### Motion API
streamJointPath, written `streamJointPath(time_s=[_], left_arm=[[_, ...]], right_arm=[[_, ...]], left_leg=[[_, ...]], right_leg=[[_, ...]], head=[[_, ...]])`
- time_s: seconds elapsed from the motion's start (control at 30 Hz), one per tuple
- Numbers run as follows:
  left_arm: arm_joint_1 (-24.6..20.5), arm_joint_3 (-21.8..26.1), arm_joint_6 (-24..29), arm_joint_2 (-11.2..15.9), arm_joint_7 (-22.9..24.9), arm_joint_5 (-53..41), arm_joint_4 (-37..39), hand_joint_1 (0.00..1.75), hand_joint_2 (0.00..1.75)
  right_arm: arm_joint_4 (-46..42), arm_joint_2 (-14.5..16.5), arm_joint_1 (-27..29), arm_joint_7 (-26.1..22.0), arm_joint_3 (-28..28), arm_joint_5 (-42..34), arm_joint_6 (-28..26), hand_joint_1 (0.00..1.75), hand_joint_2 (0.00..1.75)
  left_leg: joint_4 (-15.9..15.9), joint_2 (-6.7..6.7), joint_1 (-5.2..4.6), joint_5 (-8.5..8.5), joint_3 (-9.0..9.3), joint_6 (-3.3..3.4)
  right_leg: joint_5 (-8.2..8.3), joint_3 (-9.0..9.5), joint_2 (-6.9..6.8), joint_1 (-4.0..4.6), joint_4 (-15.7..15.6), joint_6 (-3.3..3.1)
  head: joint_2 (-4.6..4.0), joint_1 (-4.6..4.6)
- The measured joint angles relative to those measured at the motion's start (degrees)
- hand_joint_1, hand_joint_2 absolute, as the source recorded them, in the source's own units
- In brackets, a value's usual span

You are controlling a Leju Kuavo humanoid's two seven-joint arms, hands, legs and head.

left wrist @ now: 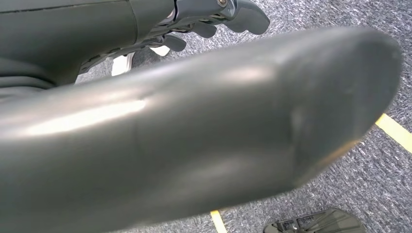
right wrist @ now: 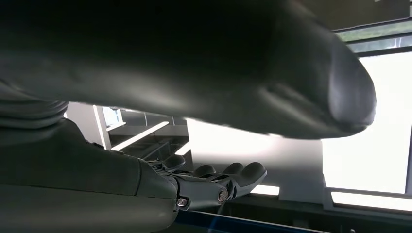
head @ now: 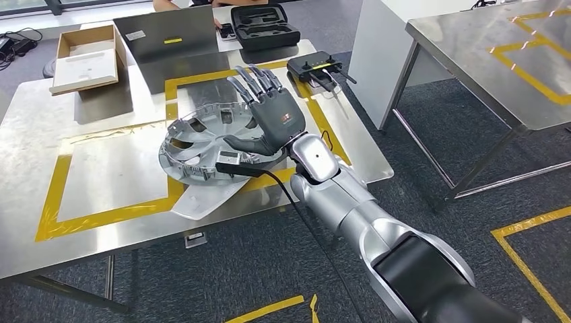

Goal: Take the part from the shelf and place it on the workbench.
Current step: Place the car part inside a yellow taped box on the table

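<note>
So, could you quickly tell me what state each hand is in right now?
Left hand: open, holding nothing.
Right hand: open, fingers spread over the wheel cover.

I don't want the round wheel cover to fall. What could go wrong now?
The wheel cover lies tilted on the workbench, partly on a white part that reaches close to the table's front edge, so it might slide or tip. The right hand is spread open with its thumb at the cover's rim, so pulling away could drag it. A black cable hangs close by and might snag.
</note>
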Motion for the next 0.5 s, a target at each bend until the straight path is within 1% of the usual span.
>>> streamJointPath(time_s=[0.07, 0.1, 0.13, 0.17, 0.2, 0.23, 0.27, 0.3, 0.33, 0.37, 0.4, 0.43, 0.47, 0.5], left_arm=[[0.01, 0.0, 0.0, -0.05, -0.01, 0.0, 0.0, 0.0, 0.0], [0.0, 0.0, 0.01, -0.08, -0.02, -0.01, 0.0, 0.0, 0.0], [0.0, 0.0, 0.02, -0.1, -0.04, -0.01, 0.0, 0.0, 0.0], [0.0, 0.0, 0.02, -0.11, -0.05, -0.02, 0.0, 0.0, 0.0], [0.01, 0.0, 0.03, -0.11, -0.06, -0.02, 0.0, 0.0, 0.0], [0.05, 0.0, 0.03, -0.12, -0.07, -0.02, 0.0, 0.0, 0.0], [0.09, 0.0, 0.06, -0.12, -0.11, 0.04, 0.01, 0.0, 0.0], [0.12, 0.0, 0.13, -0.12, -0.18, 0.17, 0.01, 0.0, 0.0], [0.13, 0.0, 0.2, -0.13, -0.27, 0.38, 0.01, 0.0, 0.0], [0.11, 0.0, 0.27, -0.13, -0.37, 0.61, 0.01, 0.0, 0.0], [0.08, 0.0, 0.32, -0.13, -0.44, 0.87, 0.01, 0.0, 0.0], [0.07, 0.0, 0.34, -0.11, -0.5, 1.11, 0.01, 0.0, 0.0], [0.06, 0.01, 0.35, -0.1, -0.57, 1.36, 0.0, 0.0, 0.0], [0.04, 0.01, 0.36, -0.1, -0.67, 1.63, 0.0, 0.0, 0.0]], right_arm=[[-0.21, 0.0, -0.15, -0.04, 0.0, -0.01, 0.0, 0.0, 0.0], [-0.32, 0.0, -0.27, -0.05, 0.0, -0.02, 0.0, 0.0, 0.0], [-0.39, 0.0, -0.38, -0.06, 0.0, -0.04, 0.0, 0.0, 0.0], [-0.42, 0.0, -0.43, -0.07, 0.0, -0.05, 0.01, 0.0, 0.0], [-0.42, -0.02, -0.39, -0.05, 0.0, -0.06, 0.03, 0.0, 0.0], [-0.42, -0.04, -0.27, -0.02, 0.0, -0.06, 0.07, 0.0, 0.0], [-0.42, -0.08, -0.15, 0.02, 0.0, -0.02, 0.11, 0.0, 0.0], [-0.42, -0.11, -0.09, 0.05, 0.0, 0.06, 0.14, 0.0, 0.0], [-0.42, -0.13, -0.12, 0.06, 0.0, 0.17, 0.18, 0.0, 0.0], [-0.42, -0.13, -0.25, 0.01, 0.0, 0.27, 0.21, 0.0, 0.0], [-0.42, -0.1, -0.4, -0.07, 0.0, 0.33, 0.25, 0.0, 0.0], [-0.42, -0.04, -0.55, -0.18, 0.0, 0.3, 0.28, 0.0, 0.0], [-0.43, 0.01, -0.66, -0.35, -0.02, 0.13, 0.3, 0.0, 0.0], [-0.44, 0.1, -0.74, -0.57, -0.04, -0.1, 0.32, 0.0, 0.0]], left_leg=[[-0.45, 0.08, 0.27, 0.28, 0.3, 0.42], [-0.72, 0.15, 0.47, 0.44, 0.48, 0.65], [-0.94, 0.24, 0.7, 0.56, 0.64, 0.85], [-1.0, 0.32, 0.78, 0.55, 0.7, 0.95], [-0.99, 0.37, 0.86, 0.51, 0.7, 1.01], [-0.94, 0.42, 0.95, 0.51, 0.69, 0.97], [-0.86, 0.45, 1.08, 0.5, 0.69, 0.88], [-0.73, 0.45, 1.26, 0.47, 0.68, 0.72], [-0.54, 0.43, 1.5, 0.39, 0.69, 0.48], [-0.28, 0.4, 1.71, 0.18, 0.67, 0.15], [-0.05, 0.33, 1.86, 0.0, 0.57, -0.32], [0.13, 0.27, 1.93, -0.13, 0.5, -0.84], [0.28, 0.2, 1.88, -0.19, 0.44, -1.38], [0.26, 0.14, 1.86, -0.11, 0.39, -1.89]], right_leg=[[-0.2, -0.07, 0.0, 0.0, 0.21, 0.43], [-0.87, -0.5, -0.01, -0.02, 1.18, 0.71], [-2.16, -1.51, -0.01, -0.09, 3.35, 1.04], [-3.94, -3.13, -0.02, -0.3, 6.76, 1.36], [-5.84, -5.16, -0.03, -0.53, 10.91, 1.67], [-7.17, -7.02, -0.04, -0.8, 14.6, 1.96], [-7.49, -8.16, -0.05, -1.05, 16.71, 2.21], [-6.61, -8.12, -0.07, -1.29, 16.47, 2.43], [-4.8, -6.82, -0.11, -1.52, 13.78, 2.64], [-2.74, -4.66, -0.2, -1.77, 9.46, 2.87], [-1.23, -2.5, -0.17, -1.8, 5.62, 2.93], [-0.23, -1.02, -0.08, -1.76, 2.88, 2.73], [-0.08, -0.28, 0.02, -1.64, 1.46, 2.34], [-0.24, -0.3, 0.2, -1.41, 1.49, 1.79]], head=[[0.0, 0.02], [0.0, 0.08], [0.0, 0.13], [0.0, 0.19], [0.0, 0.22], [0.0, 0.22], [0.0, 0.22], [0.0, 0.22], [0.0, 0.22], [0.0, 0.24], [0.0, 0.28], [0.0, 0.31], [0.0, 0.33], [0.0, 0.34]])
